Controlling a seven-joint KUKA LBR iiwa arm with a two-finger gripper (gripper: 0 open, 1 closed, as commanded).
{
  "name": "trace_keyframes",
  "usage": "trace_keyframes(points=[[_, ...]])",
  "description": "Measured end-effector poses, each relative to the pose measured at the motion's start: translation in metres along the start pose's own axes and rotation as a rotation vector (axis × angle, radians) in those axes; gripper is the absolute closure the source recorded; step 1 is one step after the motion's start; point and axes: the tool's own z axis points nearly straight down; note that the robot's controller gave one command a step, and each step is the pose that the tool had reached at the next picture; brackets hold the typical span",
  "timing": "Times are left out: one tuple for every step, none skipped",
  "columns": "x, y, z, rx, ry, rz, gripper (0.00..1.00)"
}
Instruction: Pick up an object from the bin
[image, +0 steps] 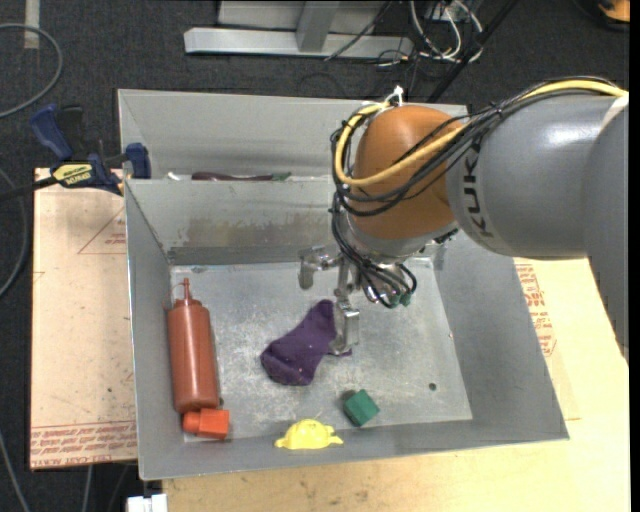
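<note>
Gripper (343, 338) at upper end of limp purple cloth (298, 354), grey metal bin (245, 300)

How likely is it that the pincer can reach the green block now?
Probably yes. The green block lies alone on the bin floor, apart from the purple cloth and the yellow piece; nothing lies between it and the pincer.

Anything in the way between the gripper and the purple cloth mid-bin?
Nothing visible. The gripper sits at the purple cloth's upper right end; the green block, yellow piece and red bottle lie apart from it.
</note>
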Motion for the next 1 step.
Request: trace_keyframes(points=[[0.0063,0.0017,0.0256,0.001,-0.004,-0.121,0.0]])
